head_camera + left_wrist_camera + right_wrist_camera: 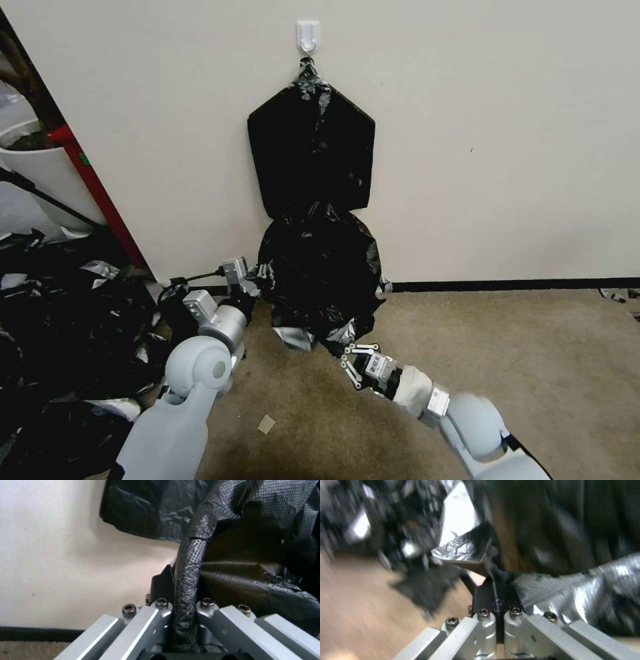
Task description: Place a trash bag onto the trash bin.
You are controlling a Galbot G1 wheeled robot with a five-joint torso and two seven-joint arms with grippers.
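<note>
- Head view: the trash bag [320, 273] is draped over the round trash bin in front of the wall [500, 133]. It sits directly below the flat pack of bags [310, 150], which hangs from a white hook [308, 35].
- The left gripper [257, 280] holds the bag's left edge; the right gripper [348, 357] holds its lower edge near the middle. The bag's top edge is lost against the dark pack.
- A heap of black plastic scraps [60, 320] lies to the left, cut off by the frame edge.
- Left wrist view: the left gripper's [185, 605] jaws are closed on a rolled fold of the trash bag [190, 575] that runs straight out between them.
- Right wrist view: the right gripper's [496, 597] jaws are closed, pinching an edge of the trash bag [586, 597]. Blur makes the surroundings hard to make out.
</note>
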